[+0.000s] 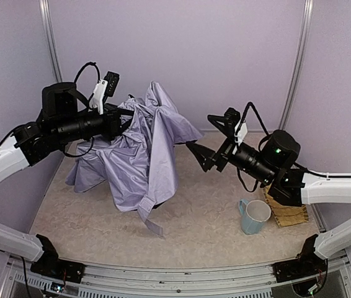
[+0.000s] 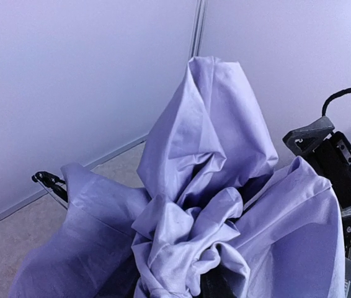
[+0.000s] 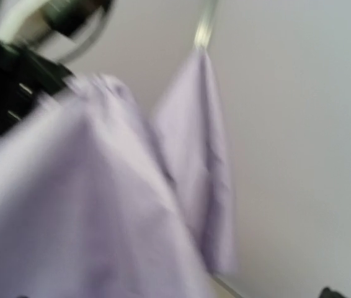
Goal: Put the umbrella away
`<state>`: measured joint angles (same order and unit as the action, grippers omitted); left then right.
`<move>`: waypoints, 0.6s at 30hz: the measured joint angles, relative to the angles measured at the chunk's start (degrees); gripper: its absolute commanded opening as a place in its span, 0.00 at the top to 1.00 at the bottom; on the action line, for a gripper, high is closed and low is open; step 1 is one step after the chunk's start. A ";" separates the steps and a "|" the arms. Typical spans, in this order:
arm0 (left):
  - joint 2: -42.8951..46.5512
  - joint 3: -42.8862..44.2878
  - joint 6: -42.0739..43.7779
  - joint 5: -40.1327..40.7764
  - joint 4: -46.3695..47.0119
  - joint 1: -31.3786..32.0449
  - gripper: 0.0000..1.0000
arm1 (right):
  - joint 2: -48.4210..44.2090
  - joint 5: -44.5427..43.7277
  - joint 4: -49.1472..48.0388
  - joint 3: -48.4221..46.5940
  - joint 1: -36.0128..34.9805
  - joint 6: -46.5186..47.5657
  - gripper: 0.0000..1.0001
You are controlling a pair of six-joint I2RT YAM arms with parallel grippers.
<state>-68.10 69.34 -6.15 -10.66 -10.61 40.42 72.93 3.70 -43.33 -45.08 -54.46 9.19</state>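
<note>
Nearest the arm bases, on the right of the speckled beige table (image 1: pixel 213 230), stands a pale blue mug (image 1: pixel 254 217), upright with its mouth open to the top camera. A tan woven basket (image 1: pixel 290 214) sits just beside it, partly under the right forearm. Farther in, the right gripper (image 1: pixel 199 130) hangs above the table with its two dark fingers spread wide and nothing between them. It points toward the umbrella (image 1: pixel 141 152) from the right, close to the cloth's edge but apart from it. Its own wrist picture is blurred and shows lavender cloth and part of the left arm against the wall. The umbrella hangs left of centre as a loose, crumpled heap of lavender-grey fabric, its lower folds hanging above the table and one peak rising toward the back. The left gripper (image 1: pixel 121 120) reaches into the upper left of that heap. In the left wrist view the cloth bunches tightly over the fingers and hides them, but they are clamped on it. A black rib end (image 2: pixel 46 180) pokes out of the fabric there. Behind everything stands the plain lilac back wall (image 1: pixel 182 43).
</note>
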 measured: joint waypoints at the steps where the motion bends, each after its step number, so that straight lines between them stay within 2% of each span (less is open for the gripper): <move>1: -0.28 2.51 0.24 1.95 -2.71 1.73 1.00 | -1.38 -1.36 1.38 0.24 0.00 0.09 0.00; 4: -1.25 6.86 0.55 4.85 -7.52 4.70 1.00 | -4.24 -4.83 4.44 0.98 0.00 0.22 0.00; 8: -5.60 5.35 0.44 6.51 -8.98 2.43 1.00 | -5.03 -7.21 6.88 1.81 0.00 0.13 0.00; 11: -12.22 -5.86 0.20 8.31 -1.33 -0.39 1.00 | -4.20 -7.39 7.80 2.54 0.00 -0.39 0.00; 12: -15.56 -10.08 -0.09 8.59 3.87 -0.76 1.00 | -3.63 -7.41 7.87 2.67 0.00 -0.74 0.00; 14: -23.17 -15.28 0.04 9.49 10.27 0.50 1.00 | -2.34 -7.17 7.93 2.75 0.00 -1.40 0.00; 15: -26.18 -17.46 0.28 10.19 16.48 1.99 1.00 | -1.57 -6.95 7.91 2.75 0.00 -1.66 0.00; 18: -28.92 -16.92 0.74 10.95 22.56 5.81 1.00 | 0.24 -6.45 8.24 2.75 0.00 -2.29 0.00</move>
<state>-97.01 52.42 -5.41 0.30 11.94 46.24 73.17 -2.74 -35.09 -42.33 -54.46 6.90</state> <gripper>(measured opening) 0.146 0.999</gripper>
